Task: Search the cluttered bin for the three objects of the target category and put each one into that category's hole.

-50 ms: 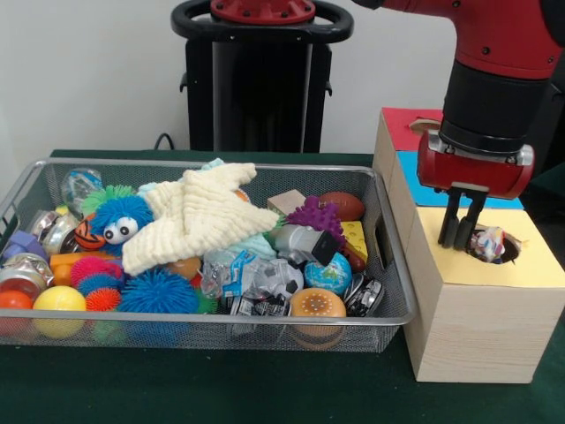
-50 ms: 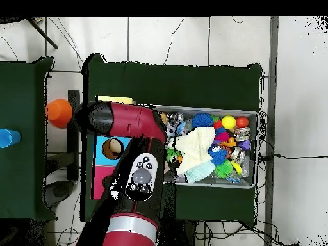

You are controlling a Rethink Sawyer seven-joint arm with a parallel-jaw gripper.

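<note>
The gripper hangs at the yellow hole, jaws apparently together beside a small multicoloured object sitting in the opening. It may snag on the rim instead of dropping, or cling to the jaws.

No text, label, brand, number or sign can be read on the objects in the wire bin or elsewhere.
</note>
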